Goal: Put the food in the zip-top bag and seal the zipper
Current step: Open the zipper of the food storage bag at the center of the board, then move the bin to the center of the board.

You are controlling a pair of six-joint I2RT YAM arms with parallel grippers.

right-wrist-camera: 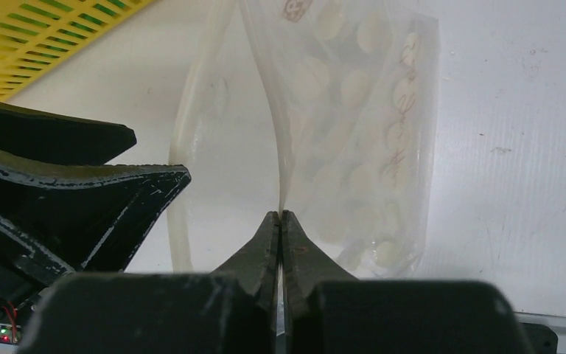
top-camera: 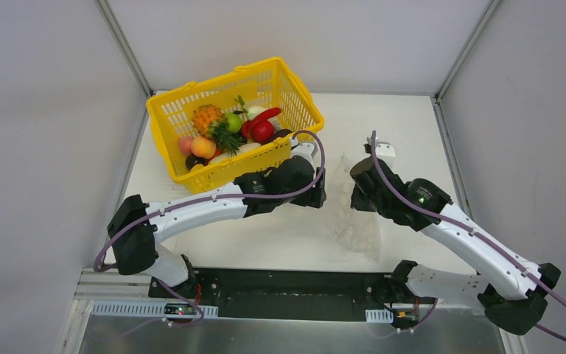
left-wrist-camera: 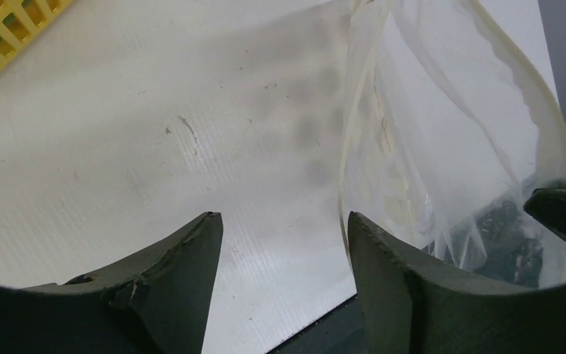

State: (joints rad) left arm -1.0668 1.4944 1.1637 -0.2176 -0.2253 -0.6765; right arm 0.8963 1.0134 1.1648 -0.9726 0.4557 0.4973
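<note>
- The right gripper [right-wrist-camera: 281,221] had its jaws pressed fully together, and between them it pinched one lip of the zip-top bag [right-wrist-camera: 361,110] at the mouth edge, where the zipper [right-wrist-camera: 283,147] ran.
- From this pinch the bag stretched off to one side of the jaws, so its long axis lay across the direction in which the right fingers pointed. The dotted body lay further out on the table [left-wrist-camera: 118,133].
- The left gripper [left-wrist-camera: 284,217] had its jaws wide apart and held nothing; only bare table showed between them.
- The other lip of the mouth, the free one, was a pale strip running down to the inner tip of the left gripper's right-hand finger. I could not tell whether it touched this finger or was only just beside it.
- So the free lip lay at the right edge of the left gripper's gap, not in the middle. In my judgement a small shift toward the right arm would be needed before the jaws could close on it.
- In the top view the two grippers stood near each other with the bag between them, and the left gripper was the nearer one to the free lip.
- The food [top-camera: 228,129] was all in the yellow basket [top-camera: 191,92], well apart from the bag on the left arm's side. No piece was visible inside the bag.
</note>
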